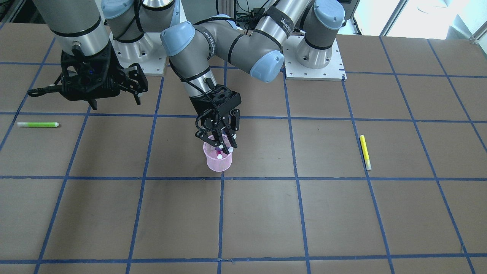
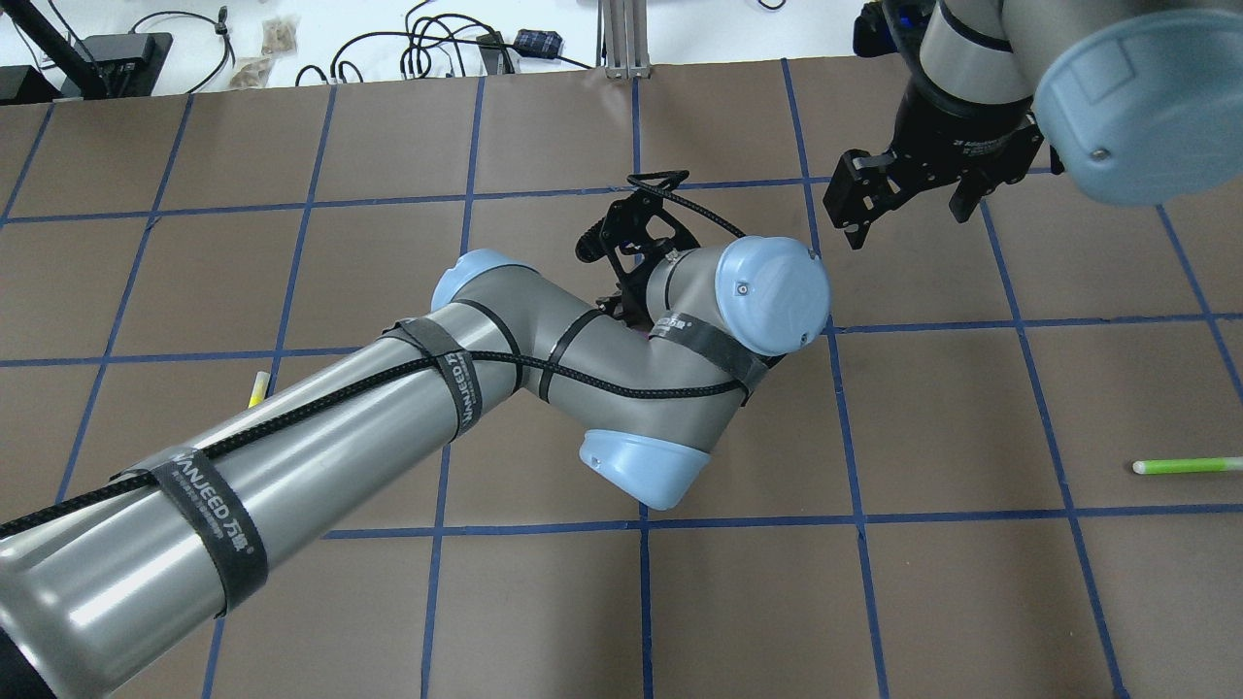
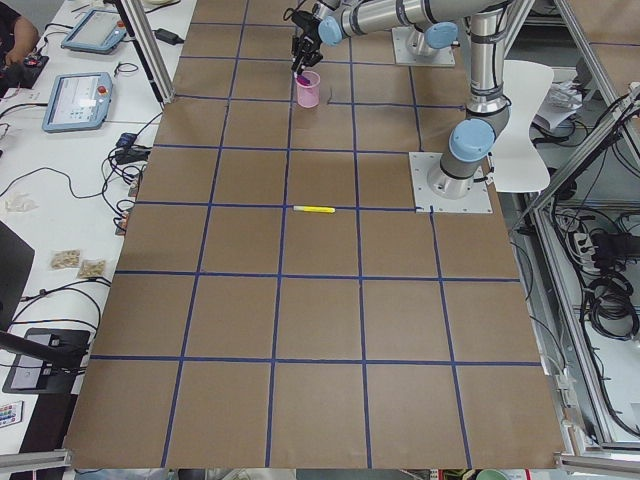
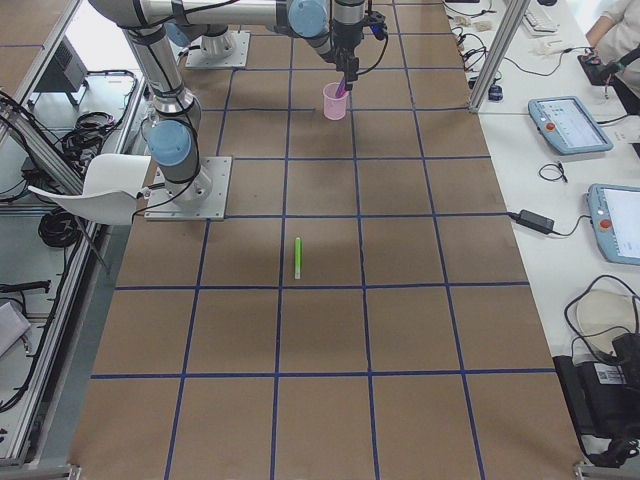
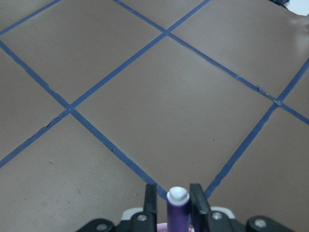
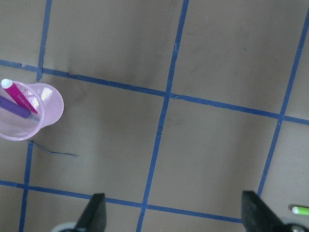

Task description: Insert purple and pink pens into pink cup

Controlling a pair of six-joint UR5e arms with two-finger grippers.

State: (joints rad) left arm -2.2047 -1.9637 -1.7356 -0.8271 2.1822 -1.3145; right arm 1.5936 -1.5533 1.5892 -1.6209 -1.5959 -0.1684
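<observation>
Left gripper (image 1: 227,145) hangs directly over the pink cup (image 1: 218,163), its fingers reaching down to the rim and set narrowly apart on either side of the purple pen (image 5: 176,212). In the left wrist view a sliver of table (image 1: 266,220) shows between one finger and the pen, so the fingers straddle it rather than pinch it. On the robot's left of the cup, well apart from it, a yellow pen (image 1: 365,151) lies flat. The cup stands upright near a crossing of blue tape lines (image 1: 222,177). Both the purple pen and the pink pen (image 6: 21,94) lean inside it, white caps above the rim. On the robot's right of the cup, the right gripper (image 1: 115,102) hovers with fingers spread wide, holding nothing. Farther out on that side of the cup lies a green pen (image 1: 38,124).
</observation>
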